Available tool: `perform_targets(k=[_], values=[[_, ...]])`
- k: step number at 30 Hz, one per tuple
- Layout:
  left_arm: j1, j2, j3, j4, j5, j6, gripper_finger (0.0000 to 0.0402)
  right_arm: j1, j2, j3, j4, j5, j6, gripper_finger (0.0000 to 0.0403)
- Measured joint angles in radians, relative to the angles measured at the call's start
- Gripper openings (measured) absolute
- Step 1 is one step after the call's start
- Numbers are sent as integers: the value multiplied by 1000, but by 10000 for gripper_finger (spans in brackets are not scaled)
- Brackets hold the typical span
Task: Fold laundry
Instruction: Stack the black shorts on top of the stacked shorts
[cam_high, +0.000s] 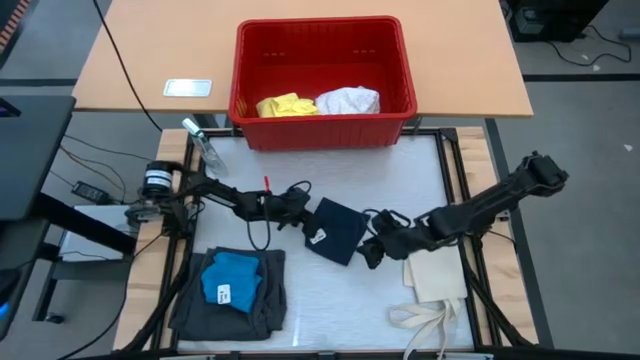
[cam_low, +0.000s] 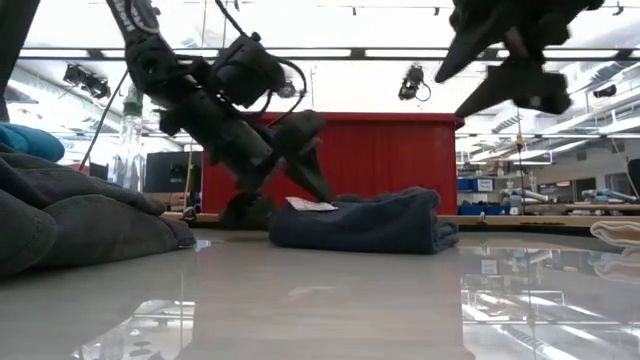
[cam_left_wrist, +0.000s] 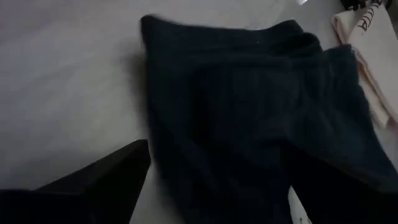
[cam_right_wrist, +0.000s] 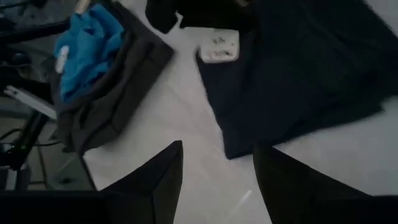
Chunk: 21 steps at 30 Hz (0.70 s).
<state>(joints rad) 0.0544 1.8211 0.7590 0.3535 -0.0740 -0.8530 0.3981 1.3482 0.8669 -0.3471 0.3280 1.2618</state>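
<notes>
A folded navy garment (cam_high: 335, 232) lies flat on the white table top at mid-table, with a white label (cam_right_wrist: 217, 46) on its left part. My left gripper (cam_high: 305, 215) is open at the garment's left edge. In the left wrist view one finger (cam_left_wrist: 106, 183) is over the bare table and the other (cam_left_wrist: 339, 193) over the cloth. My right gripper (cam_high: 372, 252) is open and raised off the table by the garment's right near corner, with nothing between its fingers (cam_right_wrist: 155, 180). Folded dark grey shorts (cam_high: 235, 295) with a bright blue piece (cam_high: 232, 280) on top lie near left. My left gripper comes at the navy garment's left edge (cam_low: 300, 205) slanting down from the table's left, with its fingers apart. I cannot tell whether either finger touches the cloth.
A red basket (cam_high: 320, 125) stands at the far edge, holding a yellow piece (cam_high: 285, 104) and a white piece (cam_high: 348, 100). A cream tote bag (cam_high: 435, 280) with long straps lies near right. A clear bottle (cam_high: 203, 142) stands far left. Bare table lies between the shorts and the bag.
</notes>
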Motion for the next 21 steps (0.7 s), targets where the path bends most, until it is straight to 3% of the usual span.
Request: perform_targets(k=[3,5,10,15,21], values=[[0,41,25,6,-12,49,344,41,25,0,-9,31,88,201],[1,61,48,5,-14,66,305,56,60,-2,-42,19,148,201],[3,108,87,3,-13,113,167,57,137,-2,-160,-9,355,201],[38,147,91,11,58,107,27,58,121,-1,-249,109,513,200],[87,38,86,-89,177,132,11,60,59,-1,-295,181,516,200]])
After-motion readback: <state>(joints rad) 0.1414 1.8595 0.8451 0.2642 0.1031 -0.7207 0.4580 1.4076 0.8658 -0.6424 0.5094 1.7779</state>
